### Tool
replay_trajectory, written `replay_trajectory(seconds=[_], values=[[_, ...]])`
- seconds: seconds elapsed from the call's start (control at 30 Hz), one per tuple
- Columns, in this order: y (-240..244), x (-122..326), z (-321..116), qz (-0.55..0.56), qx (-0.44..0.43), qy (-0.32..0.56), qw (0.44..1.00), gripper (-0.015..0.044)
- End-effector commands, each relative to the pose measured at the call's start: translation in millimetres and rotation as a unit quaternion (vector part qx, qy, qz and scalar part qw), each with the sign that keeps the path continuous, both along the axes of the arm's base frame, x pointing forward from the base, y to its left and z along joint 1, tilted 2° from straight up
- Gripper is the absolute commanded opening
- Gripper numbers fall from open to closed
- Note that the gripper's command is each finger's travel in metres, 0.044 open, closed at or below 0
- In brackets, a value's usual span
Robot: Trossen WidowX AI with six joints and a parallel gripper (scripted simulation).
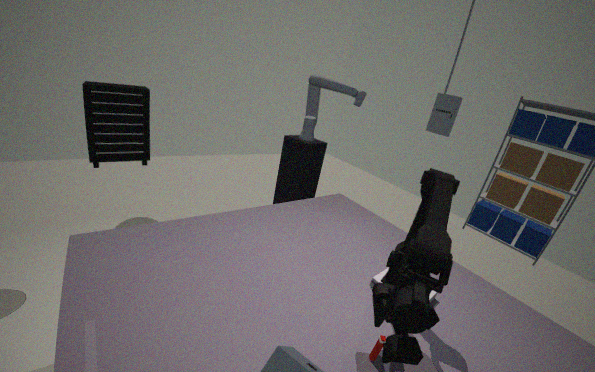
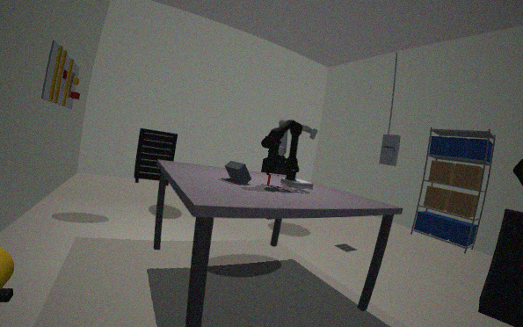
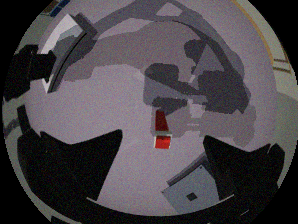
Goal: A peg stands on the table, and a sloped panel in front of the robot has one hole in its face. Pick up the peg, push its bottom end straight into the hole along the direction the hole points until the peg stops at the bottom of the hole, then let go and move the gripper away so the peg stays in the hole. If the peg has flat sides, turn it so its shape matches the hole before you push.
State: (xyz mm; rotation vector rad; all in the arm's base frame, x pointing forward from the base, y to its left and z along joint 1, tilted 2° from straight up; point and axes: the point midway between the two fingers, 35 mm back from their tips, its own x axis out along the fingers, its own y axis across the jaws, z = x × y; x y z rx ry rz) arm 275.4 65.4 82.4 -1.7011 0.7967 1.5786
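The red peg (image 1: pixel 377 349) (image 2: pixel 269 179) (image 3: pixel 162 142) stands upright on the table. Its top looks square with a pale rim in the wrist view. My gripper (image 3: pixel 165 137) is open and empty, above the peg; in the wrist view the peg's top shows between the spread fingertips. In the top view the arm partly hides the fingers. The grey sloped panel (image 1: pixel 284 361) (image 2: pixel 237 172) (image 3: pixel 200 182) is beside the peg, lower right in the wrist view, partly behind a finger. Its dark hole (image 3: pixel 192 196) looks square.
The arm's pale base plate (image 2: pixel 296 184) (image 3: pixel 56 47) is on the lilac table (image 1: pixel 192 280) (image 2: pixel 279 202), on the side of the peg away from the panel. Dark arm shadows fall around the peg. A shelf rack, a cabinet and another robot on a pedestal are off the table.
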Motion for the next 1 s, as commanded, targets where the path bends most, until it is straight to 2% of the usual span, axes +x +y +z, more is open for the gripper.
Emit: replay_trajectory(seconds=[0.0,0.6,0.97], values=[[0,-3,-9,0.002,0.000,0.007,1.000,0.0440],[0,-3,-29,0.002,0.000,0.007,1.000,0.0440],[0,0,-26,0.001,-0.001,0.003,1.000,0.0151]])
